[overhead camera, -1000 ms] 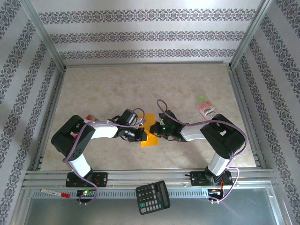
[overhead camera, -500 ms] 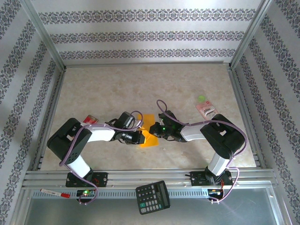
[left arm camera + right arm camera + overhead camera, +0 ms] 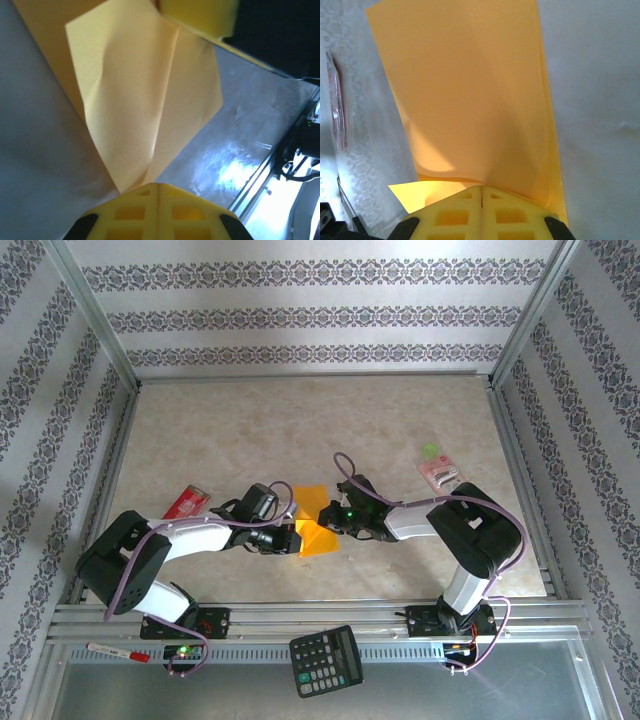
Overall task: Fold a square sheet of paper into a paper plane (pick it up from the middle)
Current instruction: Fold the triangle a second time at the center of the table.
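While seen from above: beige table (image 3: 300, 410), both arms reaching in from the near edge to meet at centre-front.

Left gripper (image 3: 291, 537): jaws fully closed, no gap. From the left wrist, yellow fingertips (image 3: 159, 186) pressed together on a pointed corner of the square sheet of paper (image 3: 145, 100).

Right gripper (image 3: 329, 519): also fully closed, coming in from the opposite side. From the right wrist, fingertips (image 3: 481, 188) seamed tight on the sheet's edge (image 3: 470, 90). Also visible from the left wrist as a yellow pad (image 3: 200, 15) on the far edge.

Sheet (image 3: 317, 529) between the two grippers, low over the table, orange-yellow, partly folded: one sharp crease, a lighter flap over a darker layer. No dart shape.

Black calculator (image 3: 326, 660) on the front rail, well apart from the arms. Pink packet (image 3: 440, 476) beside the right arm, small green item (image 3: 430, 450) just beyond it. Red object (image 3: 186, 503) near the left arm; cannot tell what.

From above, fingertips and pinch points hidden under the wrist bodies. Sheet cropped at the frame edge in both wrist views. Cannot tell whether the sheet touches the table.
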`<state>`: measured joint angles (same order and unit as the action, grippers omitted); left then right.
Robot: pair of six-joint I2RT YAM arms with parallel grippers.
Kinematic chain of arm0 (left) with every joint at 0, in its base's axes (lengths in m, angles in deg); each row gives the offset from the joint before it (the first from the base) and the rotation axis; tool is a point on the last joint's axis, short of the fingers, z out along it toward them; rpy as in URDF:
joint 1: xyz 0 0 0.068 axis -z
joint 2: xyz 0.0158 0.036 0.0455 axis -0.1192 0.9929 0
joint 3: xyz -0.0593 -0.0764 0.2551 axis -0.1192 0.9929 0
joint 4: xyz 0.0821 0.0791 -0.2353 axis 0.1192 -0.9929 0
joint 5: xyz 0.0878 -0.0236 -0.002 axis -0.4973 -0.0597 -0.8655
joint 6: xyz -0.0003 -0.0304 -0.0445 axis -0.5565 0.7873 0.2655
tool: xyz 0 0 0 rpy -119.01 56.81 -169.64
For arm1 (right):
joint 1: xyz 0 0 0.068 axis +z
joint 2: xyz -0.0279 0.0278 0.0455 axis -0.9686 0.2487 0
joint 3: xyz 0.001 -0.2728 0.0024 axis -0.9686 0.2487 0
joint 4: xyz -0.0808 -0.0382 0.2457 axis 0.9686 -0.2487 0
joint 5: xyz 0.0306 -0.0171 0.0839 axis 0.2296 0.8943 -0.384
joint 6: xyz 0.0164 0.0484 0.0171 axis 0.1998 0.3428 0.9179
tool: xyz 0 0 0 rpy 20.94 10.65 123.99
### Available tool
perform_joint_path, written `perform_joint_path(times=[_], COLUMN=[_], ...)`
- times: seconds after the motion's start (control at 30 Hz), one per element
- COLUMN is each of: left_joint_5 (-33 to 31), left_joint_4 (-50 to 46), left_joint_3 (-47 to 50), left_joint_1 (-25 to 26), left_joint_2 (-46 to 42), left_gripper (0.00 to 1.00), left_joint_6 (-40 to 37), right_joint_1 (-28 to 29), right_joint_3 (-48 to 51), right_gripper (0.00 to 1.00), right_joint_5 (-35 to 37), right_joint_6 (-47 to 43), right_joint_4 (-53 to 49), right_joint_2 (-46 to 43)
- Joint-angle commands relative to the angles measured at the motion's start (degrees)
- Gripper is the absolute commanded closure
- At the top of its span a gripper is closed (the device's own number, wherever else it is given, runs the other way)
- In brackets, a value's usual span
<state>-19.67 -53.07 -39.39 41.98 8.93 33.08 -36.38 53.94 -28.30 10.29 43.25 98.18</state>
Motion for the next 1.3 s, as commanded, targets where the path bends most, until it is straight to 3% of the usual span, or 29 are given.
perform_joint_path(times=[0.0,0.2,0.63,0.97,1.27], left_joint_5=[-1.65,-3.49,-0.44,-0.71,-1.37], left_joint_4=[-0.94,-0.84,1.12,2.98,3.46], left_joint_3=[-0.33,-1.93,-5.01,-5.85,-4.86], left_joint_1=[-0.41,-3.35,-3.28,-3.32,-3.24], left_joint_2=[-1.52,0.17,5.51,9.72,9.94], left_gripper=[0.97,0.97,0.96,0.96,0.96], left_joint_6=[2.3,2.26,1.01,0.51,0.34], right_joint_1=[-0.77,-1.17,-2.5,1.73,0.58], right_joint_3=[-0.02,-1.79,0.57,-4.11,-6.78], right_gripper=[1.0,1.0,0.86,0.85,0.86], right_joint_5=[2.46,-0.33,-0.59,-0.84,-1.31], right_joint_6=[-2.85,-5.31,-7.18,-6.2,-7.92], right_joint_4=[-5.9,-5.85,-9.11,-8.35,-9.06], right_joint_2=[1.96,-0.93,-10.26,-3.89,1.47])
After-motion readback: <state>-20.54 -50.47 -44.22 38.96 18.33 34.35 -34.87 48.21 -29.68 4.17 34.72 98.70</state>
